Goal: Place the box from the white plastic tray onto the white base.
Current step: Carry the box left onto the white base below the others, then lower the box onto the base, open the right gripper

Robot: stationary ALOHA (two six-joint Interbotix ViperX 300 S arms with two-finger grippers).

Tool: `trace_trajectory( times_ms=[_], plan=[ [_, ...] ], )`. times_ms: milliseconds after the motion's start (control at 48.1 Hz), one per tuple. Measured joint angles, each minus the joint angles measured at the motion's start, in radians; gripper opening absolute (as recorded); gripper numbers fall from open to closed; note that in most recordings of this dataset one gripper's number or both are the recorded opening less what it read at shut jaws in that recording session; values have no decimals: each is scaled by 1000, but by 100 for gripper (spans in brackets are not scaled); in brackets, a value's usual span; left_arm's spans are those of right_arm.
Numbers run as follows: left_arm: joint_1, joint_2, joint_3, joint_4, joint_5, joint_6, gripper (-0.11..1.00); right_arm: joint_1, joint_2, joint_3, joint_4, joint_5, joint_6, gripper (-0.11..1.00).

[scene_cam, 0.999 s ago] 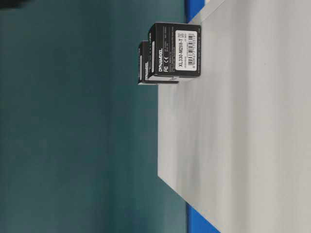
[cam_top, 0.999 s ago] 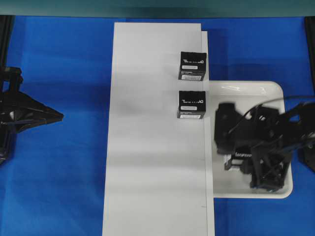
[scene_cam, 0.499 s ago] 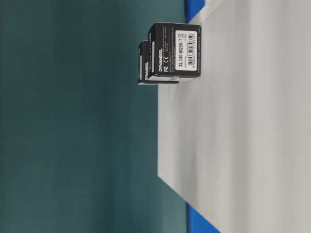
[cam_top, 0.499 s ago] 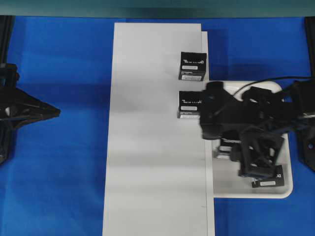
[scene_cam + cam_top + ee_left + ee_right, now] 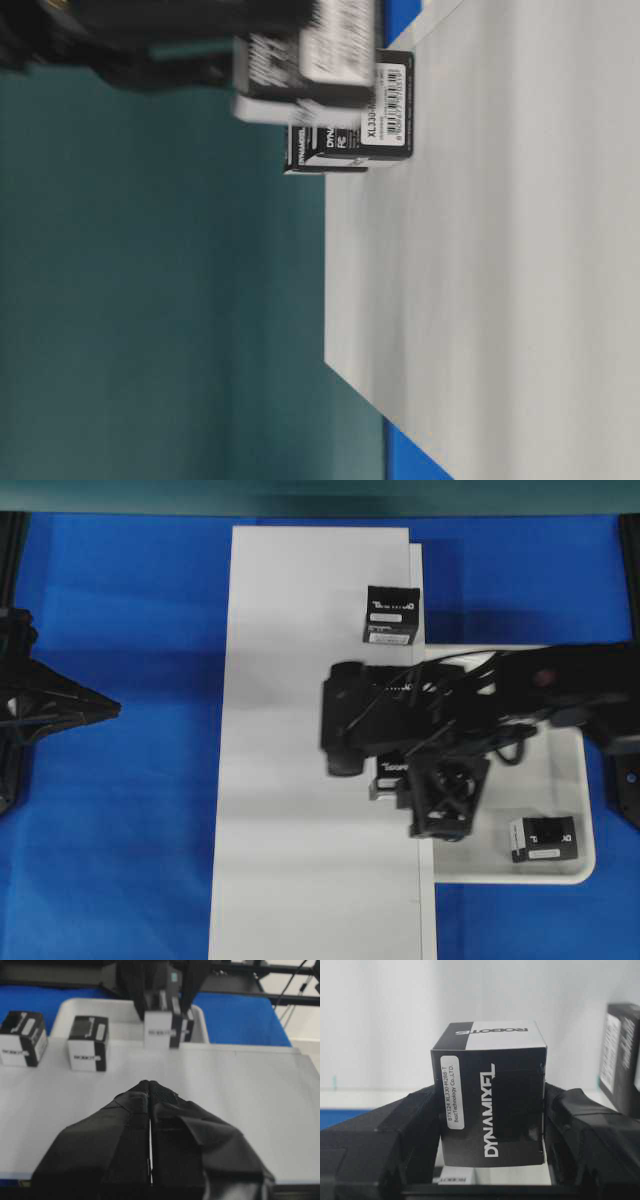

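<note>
The right gripper (image 5: 492, 1125) clamps the box (image 5: 491, 1095) between its two fingers (image 5: 385, 1130), holding it above the right edge of the white base (image 5: 300, 860), beside the white plastic tray (image 5: 570, 780). Two more boxes stand on the base; a fourth box (image 5: 541, 838) lies in the tray. The left gripper (image 5: 150, 1091), jaws pressed together and empty, hangs over the blue table (image 5: 120, 810).

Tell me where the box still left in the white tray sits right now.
In the overhead view, the last box sits alone in the near right corner of the white plastic tray, apart from the right gripper.
</note>
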Motion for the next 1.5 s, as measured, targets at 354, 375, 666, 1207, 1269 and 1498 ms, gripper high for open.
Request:
trace_trajectory(
  times_ms=[354,375,666,1207,1269,1498],
  plan=[
    [0,3,0,0,0,2,-5,-2,49,6,-12,-37,-9,59],
    [0,3,0,-2,0,0,-5,-2,51,8,-15,-37,-9,59],
    [0,5,0,0,0,0,-5,-2,64,37,-17,-55,-9,59],
    [0,5,0,0,0,0,-5,-2,67,41,-18,-66,-6,59],
    [0,5,0,0,0,0,-5,-2,67,41,-18,-66,-6,59],
    [-2,12,0,0,0,-2,-5,-2,66,48,-18,-67,-2,59]
  ],
)
